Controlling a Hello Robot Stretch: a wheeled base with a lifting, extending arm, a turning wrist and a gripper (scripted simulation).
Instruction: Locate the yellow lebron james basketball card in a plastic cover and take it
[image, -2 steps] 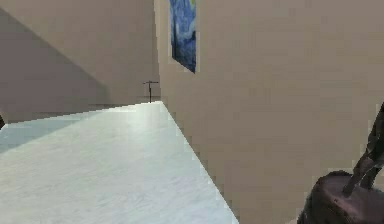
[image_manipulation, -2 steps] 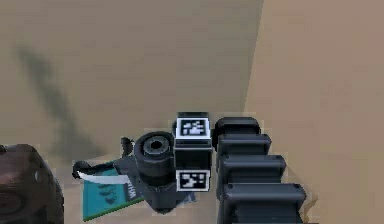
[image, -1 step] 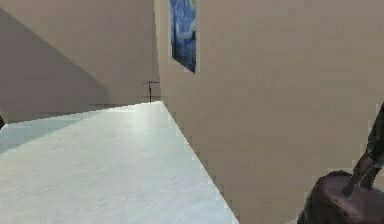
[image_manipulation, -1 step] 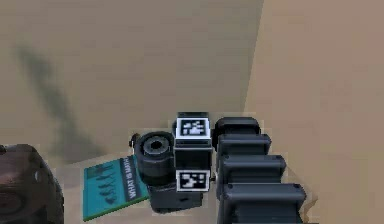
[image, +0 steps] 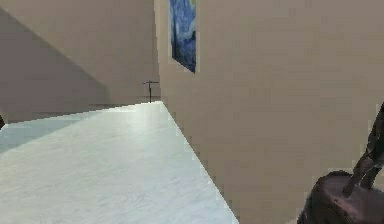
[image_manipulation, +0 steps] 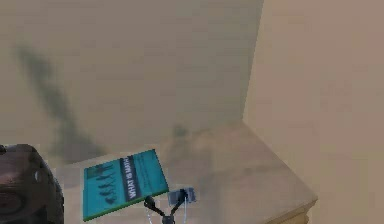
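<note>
Lying on tabletop (image_manipulation: 245, 165), green book (image_manipulation: 122, 183), hand (image_manipulation: 167, 204) nearby.

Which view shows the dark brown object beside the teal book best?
The forward view: the dark brown object shows its rounded body and a thin rising part. The arm side view gives its rounded side beside the teal book.

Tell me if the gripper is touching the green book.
Cannot tell. In the arm side view the gripper sits at a corner of the green book; neither contact nor gap is plain.
</note>
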